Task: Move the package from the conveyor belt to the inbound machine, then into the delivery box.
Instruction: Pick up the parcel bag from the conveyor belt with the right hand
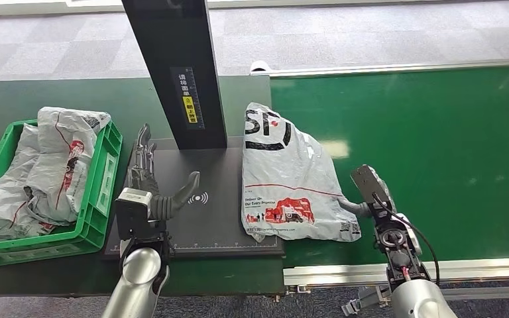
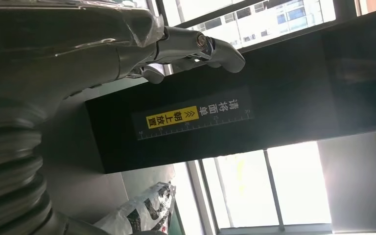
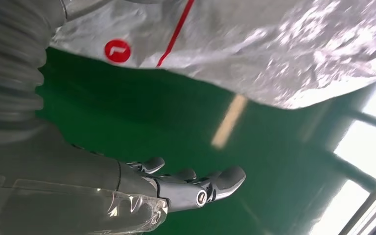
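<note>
The package [image 1: 285, 172], a white-grey plastic mailer with black letters and a red print, lies flat across the seam: its left edge on the black inbound machine plate [image 1: 212, 225], the rest on the green conveyor belt [image 1: 437, 146]. My right hand [image 1: 371, 189] stands at the package's right edge, fingers extended, with the thumb at that edge. In the right wrist view the package [image 3: 274, 49] lies beside the straight fingers [image 3: 196, 186]. My left hand [image 1: 149, 179] hovers over the plate's left side, fingers spread and holding nothing; in the left wrist view its fingers [image 2: 200, 49] point at the machine's column [image 2: 274, 112].
A green delivery box [image 1: 103, 192] at the left holds several similar grey packages [image 1: 46, 165]. The machine's black column [image 1: 179, 73] with a yellow label rises from the back of the plate. The belt's metal rail [image 1: 371, 270] runs along the front edge.
</note>
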